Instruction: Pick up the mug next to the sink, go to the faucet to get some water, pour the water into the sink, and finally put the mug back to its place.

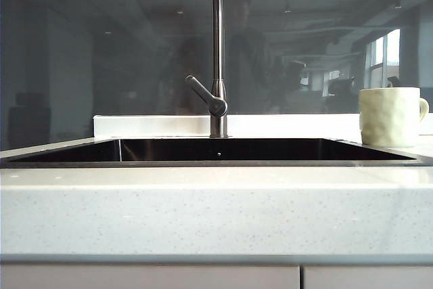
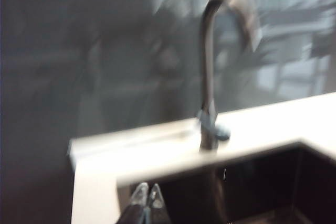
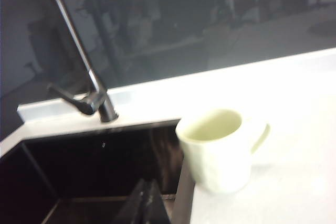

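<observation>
Left tool (image 2: pixel 147 196), right tool (image 3: pixel 145 199) closed; mug (image 3: pixel 216 149) beside sink (image 3: pixel 79 177).

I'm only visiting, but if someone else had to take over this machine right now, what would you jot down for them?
Left gripper: shut, empty, above the sink.
Right gripper: shut, empty, over the sink's edge beside the mug.
The mug stands upright on the countertop, right of the sink, handle turned away from it; it looks empty.
Faucet behind the sink; no water visible running.
Whether any step is done cannot be told. If none: grasp, fill, pour, return.
</observation>
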